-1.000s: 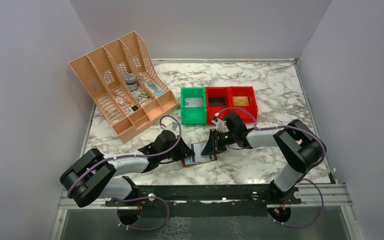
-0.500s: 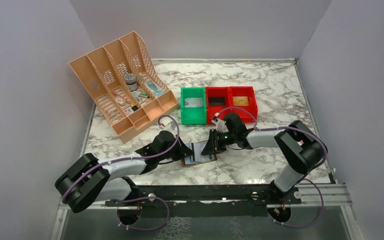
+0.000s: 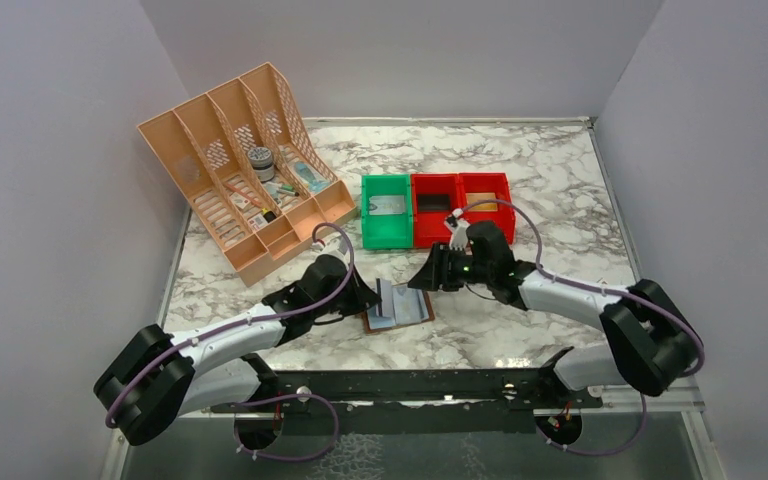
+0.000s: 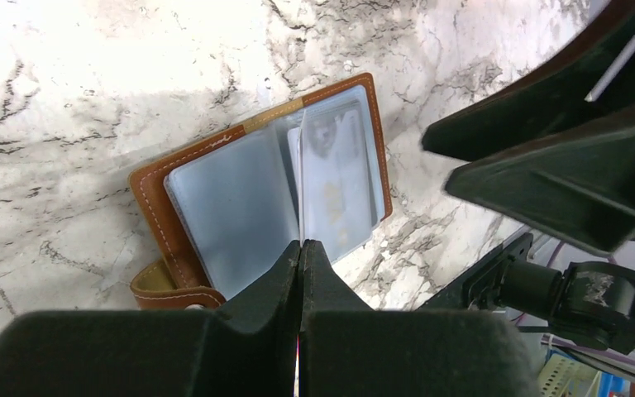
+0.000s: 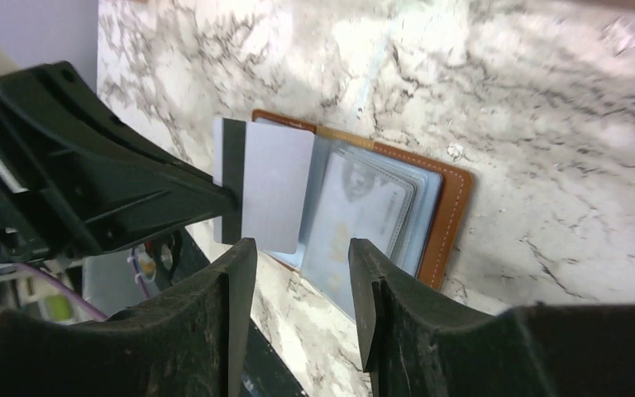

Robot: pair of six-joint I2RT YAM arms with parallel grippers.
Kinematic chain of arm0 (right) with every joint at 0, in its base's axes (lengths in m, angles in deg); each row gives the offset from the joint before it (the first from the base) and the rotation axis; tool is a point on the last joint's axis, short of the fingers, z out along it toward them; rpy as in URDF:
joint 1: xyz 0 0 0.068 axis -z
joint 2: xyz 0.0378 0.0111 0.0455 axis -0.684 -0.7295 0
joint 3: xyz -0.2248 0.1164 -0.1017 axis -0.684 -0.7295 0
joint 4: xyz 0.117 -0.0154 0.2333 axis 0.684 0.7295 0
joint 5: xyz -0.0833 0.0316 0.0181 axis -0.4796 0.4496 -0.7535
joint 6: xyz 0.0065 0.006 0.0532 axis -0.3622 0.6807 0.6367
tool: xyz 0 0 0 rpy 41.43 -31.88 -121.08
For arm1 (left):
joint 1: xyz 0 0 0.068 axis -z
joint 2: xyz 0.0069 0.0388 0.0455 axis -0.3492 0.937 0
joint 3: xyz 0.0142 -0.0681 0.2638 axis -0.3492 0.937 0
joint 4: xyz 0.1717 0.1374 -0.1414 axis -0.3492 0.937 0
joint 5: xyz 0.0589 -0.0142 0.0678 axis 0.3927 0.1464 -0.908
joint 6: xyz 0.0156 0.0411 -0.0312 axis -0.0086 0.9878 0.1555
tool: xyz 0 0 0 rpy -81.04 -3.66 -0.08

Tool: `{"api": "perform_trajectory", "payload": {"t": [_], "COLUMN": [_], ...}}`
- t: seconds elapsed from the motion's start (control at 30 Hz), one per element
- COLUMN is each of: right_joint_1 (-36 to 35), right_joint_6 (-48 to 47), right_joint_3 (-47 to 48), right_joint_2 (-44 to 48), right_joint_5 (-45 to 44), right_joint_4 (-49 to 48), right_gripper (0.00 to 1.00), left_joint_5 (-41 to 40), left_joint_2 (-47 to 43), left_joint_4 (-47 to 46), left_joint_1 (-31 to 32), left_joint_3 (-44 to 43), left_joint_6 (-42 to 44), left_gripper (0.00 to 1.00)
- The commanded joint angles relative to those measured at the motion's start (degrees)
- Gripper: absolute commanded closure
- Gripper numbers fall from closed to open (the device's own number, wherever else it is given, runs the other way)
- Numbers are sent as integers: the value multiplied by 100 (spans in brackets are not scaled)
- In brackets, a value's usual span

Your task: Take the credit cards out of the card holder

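1 card [image 5: 264, 186], pale with a dark band along 1 edge, is now pinched upright in the left fingers [image 4: 285, 273], which have just clamped fully shut. The right fingers [image 5: 236, 273] have meanwhile drawn back far and right from the card holder [image 3: 405, 308] and parted about halfway, with nothing between them. We judge that card freed, though other cards sit in the sleeves of the card holder, which lies open and flat on the worktop [image 3: 520, 170] between the 2 arms. Bare marble lies to its right, the green bin [image 3: 386, 210] stands on its far side, and the worktop's near edge is close.
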Motion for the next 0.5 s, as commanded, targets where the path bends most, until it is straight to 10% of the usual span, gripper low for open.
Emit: {"api": "perform_trajectory", "payload": {"t": [0.0, 0.47], "right_joint_1": [92, 283], "right_joint_6": [180, 356], "right_joint_3": [-316, -1040], "right_joint_2": [693, 1285], "right_joint_5": [-1001, -821], "right_joint_4": [-312, -1287], "right_gripper": [50, 40], "left_joint_5": [-15, 14], "left_joint_2": [-58, -324], "left_joint_4": [95, 20], "left_joint_1": [-19, -19], "left_joint_3": [-120, -118], "left_joint_6": [186, 212], "left_gripper": [100, 100]}}
